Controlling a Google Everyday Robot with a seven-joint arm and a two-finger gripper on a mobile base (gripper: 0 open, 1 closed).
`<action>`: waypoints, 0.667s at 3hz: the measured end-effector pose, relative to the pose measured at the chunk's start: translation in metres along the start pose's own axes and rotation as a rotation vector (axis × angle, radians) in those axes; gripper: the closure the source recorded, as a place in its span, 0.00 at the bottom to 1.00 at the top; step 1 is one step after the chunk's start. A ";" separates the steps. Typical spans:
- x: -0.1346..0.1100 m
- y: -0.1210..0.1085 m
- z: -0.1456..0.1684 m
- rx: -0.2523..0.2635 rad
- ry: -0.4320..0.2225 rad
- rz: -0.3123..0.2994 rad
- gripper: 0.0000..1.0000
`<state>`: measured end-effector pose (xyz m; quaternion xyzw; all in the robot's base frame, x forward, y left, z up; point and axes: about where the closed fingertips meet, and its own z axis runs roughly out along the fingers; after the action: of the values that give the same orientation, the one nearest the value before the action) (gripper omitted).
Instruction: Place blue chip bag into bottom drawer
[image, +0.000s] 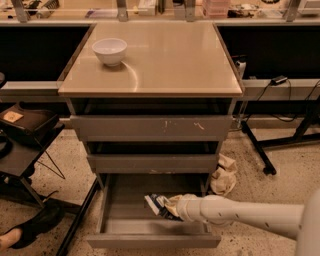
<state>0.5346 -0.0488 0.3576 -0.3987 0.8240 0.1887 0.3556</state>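
The blue chip bag (156, 204), dark blue foil with white patches, is inside the open bottom drawer (125, 212), low over its grey floor towards the right side. My gripper (170, 206) reaches into the drawer from the right on a long white arm and is at the bag's right end. The bag's right part is hidden behind the gripper. Whether the bag rests on the drawer floor cannot be told.
A white bowl (109, 50) stands at the back left of the beige cabinet top (165, 60). Two more grey drawer fronts (150, 128) are above the open drawer. A beige cloth rag (223, 176) lies on the floor at the right. A black stand (25, 145) is at the left.
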 end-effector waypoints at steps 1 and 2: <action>0.016 -0.028 0.060 0.044 0.014 0.000 1.00; 0.043 -0.041 0.112 0.037 0.078 0.023 1.00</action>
<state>0.5972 -0.0294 0.2495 -0.3893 0.8453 0.1616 0.3282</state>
